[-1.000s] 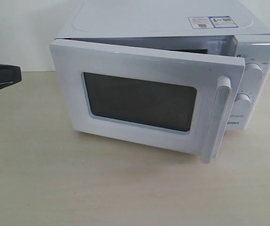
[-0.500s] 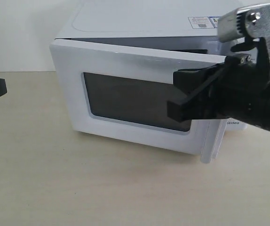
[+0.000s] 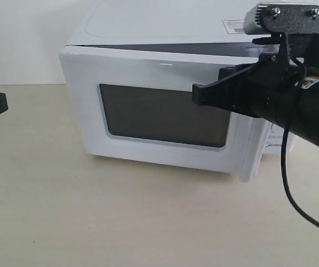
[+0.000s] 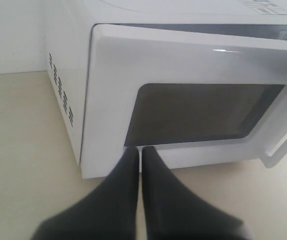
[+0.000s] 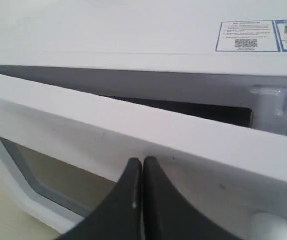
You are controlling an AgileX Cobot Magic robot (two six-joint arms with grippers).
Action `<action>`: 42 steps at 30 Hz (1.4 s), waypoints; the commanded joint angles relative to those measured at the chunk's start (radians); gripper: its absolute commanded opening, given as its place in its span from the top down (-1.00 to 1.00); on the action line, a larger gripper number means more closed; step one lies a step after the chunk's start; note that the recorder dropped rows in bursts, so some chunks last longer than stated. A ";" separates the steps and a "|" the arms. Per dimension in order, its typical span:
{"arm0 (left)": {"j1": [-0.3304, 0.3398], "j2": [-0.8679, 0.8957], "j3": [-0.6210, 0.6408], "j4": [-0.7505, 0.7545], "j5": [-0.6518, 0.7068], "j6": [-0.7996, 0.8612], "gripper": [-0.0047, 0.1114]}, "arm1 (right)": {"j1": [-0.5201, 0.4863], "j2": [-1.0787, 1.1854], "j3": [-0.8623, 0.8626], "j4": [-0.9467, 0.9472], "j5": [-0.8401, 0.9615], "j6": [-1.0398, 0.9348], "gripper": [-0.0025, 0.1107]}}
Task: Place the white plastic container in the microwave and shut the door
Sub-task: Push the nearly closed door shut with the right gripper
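The white microwave (image 3: 148,22) stands on the table with its door (image 3: 143,69) swung almost shut. A narrow dark gap (image 3: 176,50) remains along the top. My right gripper (image 3: 196,95) is shut with nothing in it. Its tips (image 5: 142,161) rest against the door's front face above the dark window (image 3: 165,114), near the handle (image 3: 251,161). At the far left my left gripper (image 3: 1,104) is shut and empty, and its tips (image 4: 140,149) point at the door's lower edge from a distance. The white plastic container is out of view.
Light wooden tabletop (image 3: 120,217) spreads in front of the microwave. A white wall is behind it. Stickers (image 5: 246,36) sit on the microwave's top. Vent slots (image 4: 61,87) line its left side. The right arm's cable (image 3: 293,194) hangs down over the table.
My right arm came in from the right and set its shut tips on the door. The door has swung further toward the microwave. My left gripper stayed about where it was.
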State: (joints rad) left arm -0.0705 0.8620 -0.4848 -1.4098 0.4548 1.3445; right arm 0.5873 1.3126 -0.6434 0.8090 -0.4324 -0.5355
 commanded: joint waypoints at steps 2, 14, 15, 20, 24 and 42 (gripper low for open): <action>-0.010 -0.006 0.003 -0.006 -0.006 -0.006 0.84 | -0.001 0.042 -0.045 0.101 -0.019 -0.122 0.96; -0.010 -0.006 0.003 -0.006 -0.006 -0.006 0.84 | -0.106 0.059 -0.047 0.101 -0.002 -0.127 0.96; -0.010 -0.006 0.003 -0.006 -0.006 -0.006 0.84 | -0.113 0.059 -0.047 0.101 0.009 -0.127 0.96; -0.010 -0.006 0.003 -0.006 -0.006 -0.006 0.84 | -0.119 0.059 -0.048 0.093 0.013 -0.129 0.96; -0.010 -0.006 0.003 -0.006 -0.006 -0.006 0.84 | -0.119 0.059 -0.048 0.093 -0.016 -0.129 0.96; -0.010 -0.006 0.003 -0.007 -0.010 -0.006 0.84 | -0.119 0.089 -0.089 0.101 0.019 -0.171 0.96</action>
State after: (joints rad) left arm -0.0705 0.8620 -0.4848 -1.4098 0.4528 1.3445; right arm 0.4778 1.3750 -0.7261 0.9076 -0.4165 -0.6947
